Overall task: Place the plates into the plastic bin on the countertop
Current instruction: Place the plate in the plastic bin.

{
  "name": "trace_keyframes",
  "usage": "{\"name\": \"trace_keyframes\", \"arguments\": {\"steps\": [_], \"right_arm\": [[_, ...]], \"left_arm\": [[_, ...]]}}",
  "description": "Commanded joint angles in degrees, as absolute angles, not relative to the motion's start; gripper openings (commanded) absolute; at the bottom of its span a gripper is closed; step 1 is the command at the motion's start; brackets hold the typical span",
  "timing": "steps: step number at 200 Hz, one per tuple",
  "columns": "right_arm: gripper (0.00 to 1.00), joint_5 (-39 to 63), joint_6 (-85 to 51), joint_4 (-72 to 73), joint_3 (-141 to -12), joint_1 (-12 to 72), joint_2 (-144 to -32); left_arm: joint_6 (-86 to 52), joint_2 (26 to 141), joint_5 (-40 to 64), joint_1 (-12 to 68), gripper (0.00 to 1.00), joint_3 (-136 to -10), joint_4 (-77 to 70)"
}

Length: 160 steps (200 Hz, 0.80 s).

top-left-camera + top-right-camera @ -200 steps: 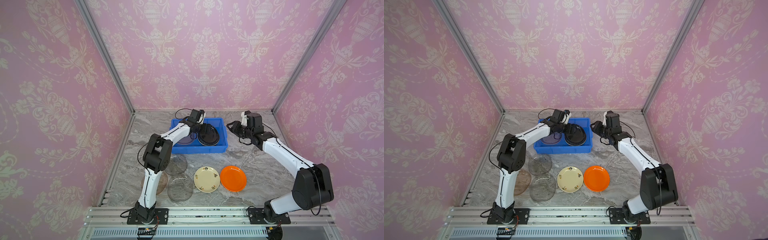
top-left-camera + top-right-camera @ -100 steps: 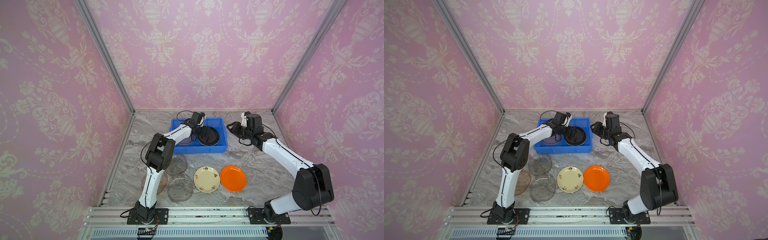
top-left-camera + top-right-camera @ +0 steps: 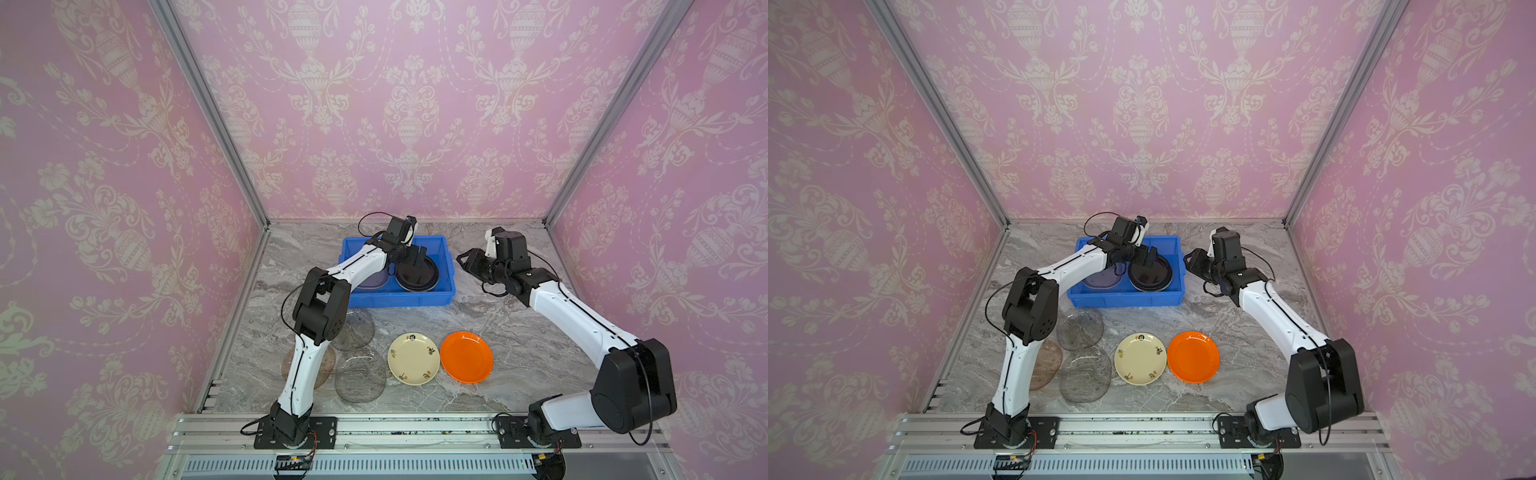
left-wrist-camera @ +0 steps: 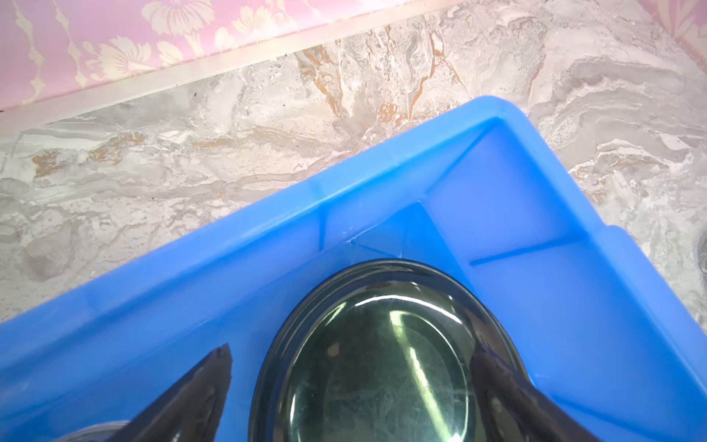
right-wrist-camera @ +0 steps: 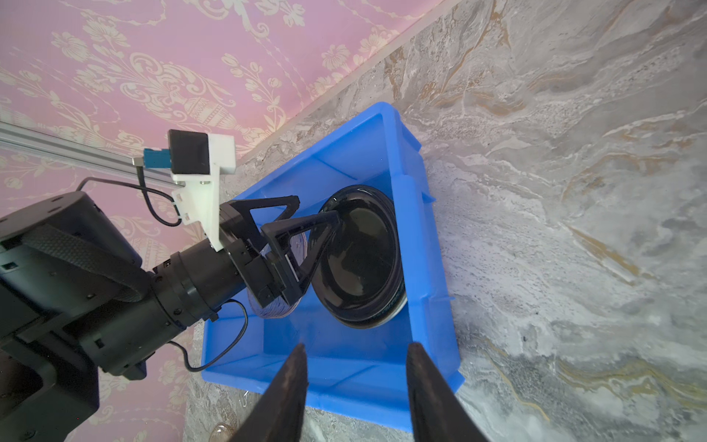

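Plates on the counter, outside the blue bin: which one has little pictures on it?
The cream plate, lying between the orange plate and a clear glass plate. It alone carries small dark motifs around its rim; both neighbours are plain.

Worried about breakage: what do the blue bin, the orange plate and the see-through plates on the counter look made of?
Blue bin: moulded plastic, by its uniform colour, ribbed walls and soft sheen. Orange plate: likely plastic or melamine, evenly coloured, semi-glossy; glazed ceramic is possible. See-through plates: tinted glass or clear plastic; the veins of the countertop show through them.
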<state>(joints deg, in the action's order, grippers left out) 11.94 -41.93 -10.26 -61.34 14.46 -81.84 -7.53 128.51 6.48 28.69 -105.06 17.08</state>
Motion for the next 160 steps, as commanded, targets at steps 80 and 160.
{"name": "trace_keyframes", "arguments": {"steps": [80,160], "right_arm": [[0.42,11.69,-41.51,-9.93,-60.54,15.03,-81.3],[0.41,11.4,-39.57,-14.55,-60.0,14.56,-79.69]], "left_arm": [[-10.68,127.08,10.99,29.0,0.85,-96.0,16.1],[-10.37,125.56,11.49,29.14,0.86,-100.08,16.69]]}}
